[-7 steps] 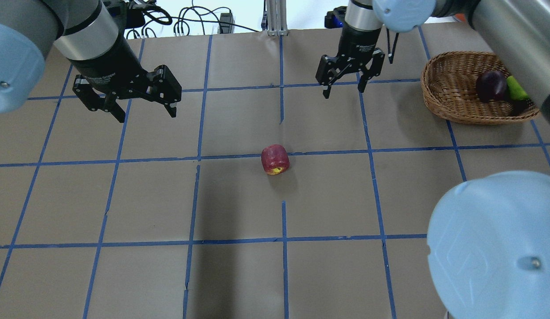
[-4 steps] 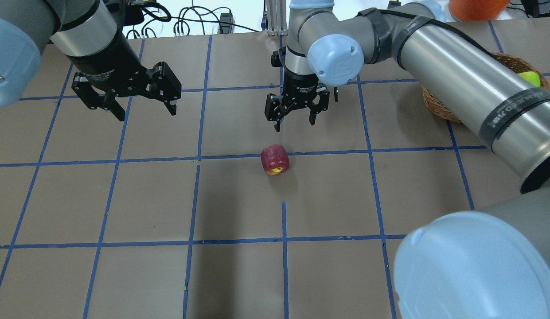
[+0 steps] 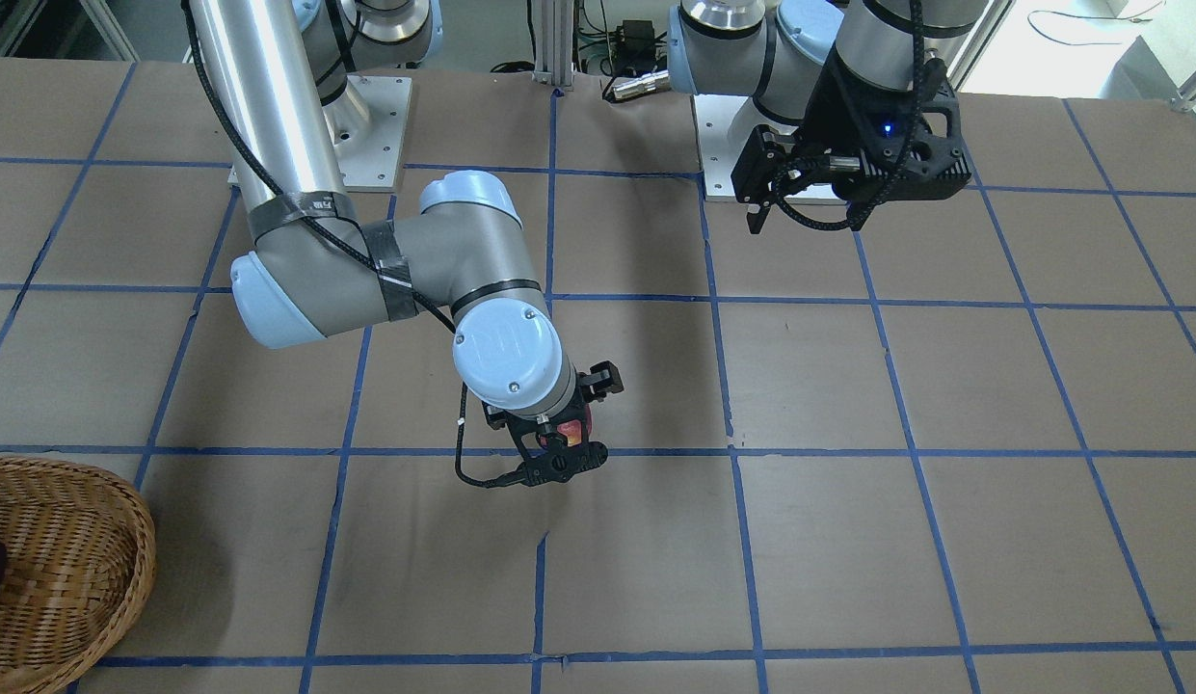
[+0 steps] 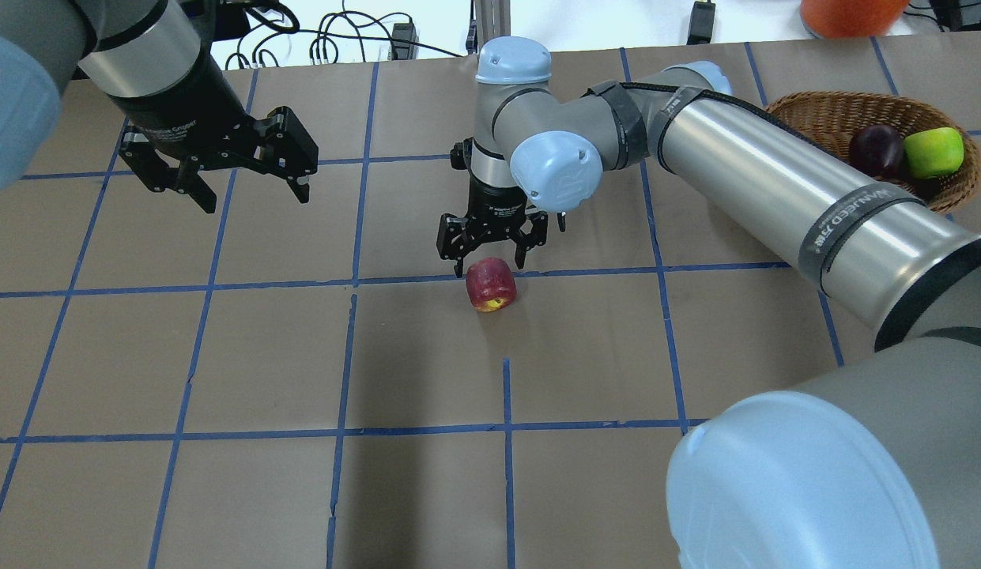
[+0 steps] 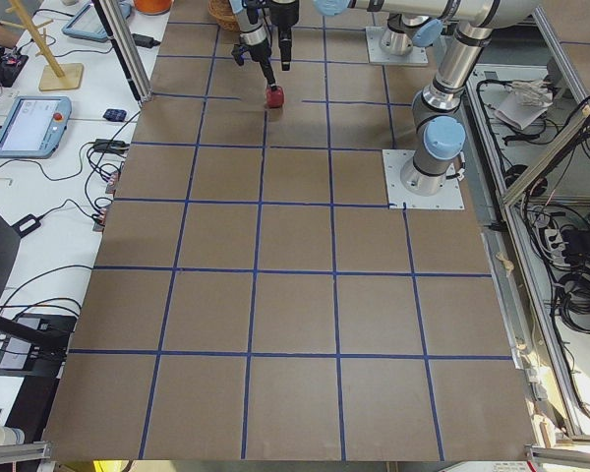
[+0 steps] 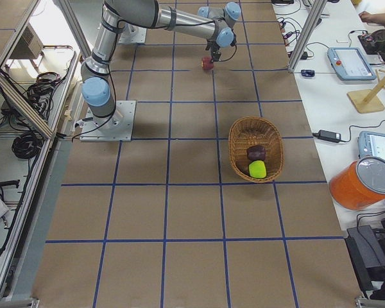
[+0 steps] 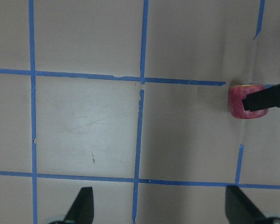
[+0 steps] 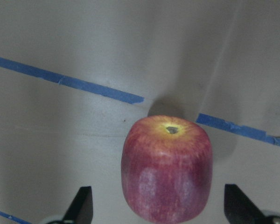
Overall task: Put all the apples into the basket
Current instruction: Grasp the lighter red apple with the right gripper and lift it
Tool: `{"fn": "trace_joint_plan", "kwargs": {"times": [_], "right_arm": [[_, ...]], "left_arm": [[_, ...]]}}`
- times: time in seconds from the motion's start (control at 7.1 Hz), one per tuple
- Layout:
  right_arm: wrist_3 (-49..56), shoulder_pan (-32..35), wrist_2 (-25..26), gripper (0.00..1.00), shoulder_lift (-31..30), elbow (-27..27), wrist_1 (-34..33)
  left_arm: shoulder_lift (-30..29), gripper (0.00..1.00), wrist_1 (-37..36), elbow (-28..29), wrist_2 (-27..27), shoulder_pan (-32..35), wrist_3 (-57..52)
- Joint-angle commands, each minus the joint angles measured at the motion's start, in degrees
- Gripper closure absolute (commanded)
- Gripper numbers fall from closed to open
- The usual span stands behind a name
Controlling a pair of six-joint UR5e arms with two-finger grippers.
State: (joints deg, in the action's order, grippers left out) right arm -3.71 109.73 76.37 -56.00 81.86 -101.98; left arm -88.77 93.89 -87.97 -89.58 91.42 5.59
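The dull red apple [image 4: 491, 285] with a yellowish base lies on the table's middle. My right gripper [image 4: 490, 259] is open and low over it, one finger on each side. In the right wrist view the apple [image 8: 167, 168] sits between the open fingertips [image 8: 81, 207]. From the front only a sliver of the apple [image 3: 575, 425] shows under the wrist. The wicker basket [image 4: 814, 107] stands far right and holds the maroon apple [image 4: 876, 150] and the green apple [image 4: 933, 152]. My left gripper [image 4: 253, 201] is open, empty and raised at the far left.
My right arm's long link [image 4: 775, 186] stretches from the near right across to the middle. An orange container [image 4: 850, 12] stands beyond the basket. Cables [image 4: 340, 39] lie at the far edge. The table is brown with a blue tape grid.
My right gripper has swung left from near the basket and come down over the red apple, still open. The left arm has barely moved. The apple has not moved.
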Motion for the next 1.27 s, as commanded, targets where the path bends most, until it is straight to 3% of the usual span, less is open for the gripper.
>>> {"fn": "trace_joint_plan", "kwargs": {"times": [0.0, 0.14, 0.28, 0.42, 0.7, 0.99, 1.13], "right_arm": [[-2.69, 1.18, -0.08, 0.00, 1.86, 1.54, -2.84], [-2.53, 1.19, 0.44, 0.26, 1.86, 3.29, -5.39], [-2.18, 1.19, 1.23, 0.83, 1.86, 3.83, -8.46], [-1.92, 1.10, 3.23, 1.00, 1.43, 2.97, -9.10], [-2.26, -2.83, 5.44, 1.00, -1.72, -1.41, -4.32], [-0.35, -15.88, 10.45, 1.00, -4.89, -9.66, 9.99], [2.71, -22.30, 14.46, 1.00, -4.30, -11.79, 10.49]], "left_arm": [[0.17, 0.00, 0.06, -0.10, -0.07, -0.01, 0.04], [0.08, 0.00, 0.06, -0.10, -0.07, 0.07, 0.04], [0.17, 0.00, 0.06, -0.10, -0.07, -0.01, -0.05], [0.17, 0.00, 0.06, -0.10, -0.07, -0.01, 0.04], [0.17, 0.00, 0.06, -0.10, 0.02, -0.01, -0.05], [0.17, 0.00, 0.06, -0.01, 0.02, -0.01, 0.04], [0.17, 0.00, 0.15, -0.01, 0.02, -0.01, 0.04]]}}
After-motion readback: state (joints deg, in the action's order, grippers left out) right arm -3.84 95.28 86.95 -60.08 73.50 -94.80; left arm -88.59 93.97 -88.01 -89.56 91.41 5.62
